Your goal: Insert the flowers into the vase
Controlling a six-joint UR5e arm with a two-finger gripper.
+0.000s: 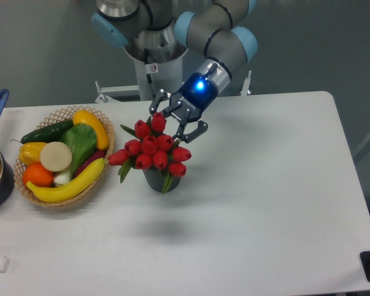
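Flowers (150,147) sit in vase (155,177), centre of frame on desk (265,203), beside fruit basket (61,114) at left. I see jaws (176,123) spread wide, just behind the buds w/ nothing held.

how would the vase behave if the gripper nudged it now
The vase probably tips rather than slides: it looks narrow, and the flowers spread much wider than it, making it top-heavy. Being cylindrical, it would likely roll once down.
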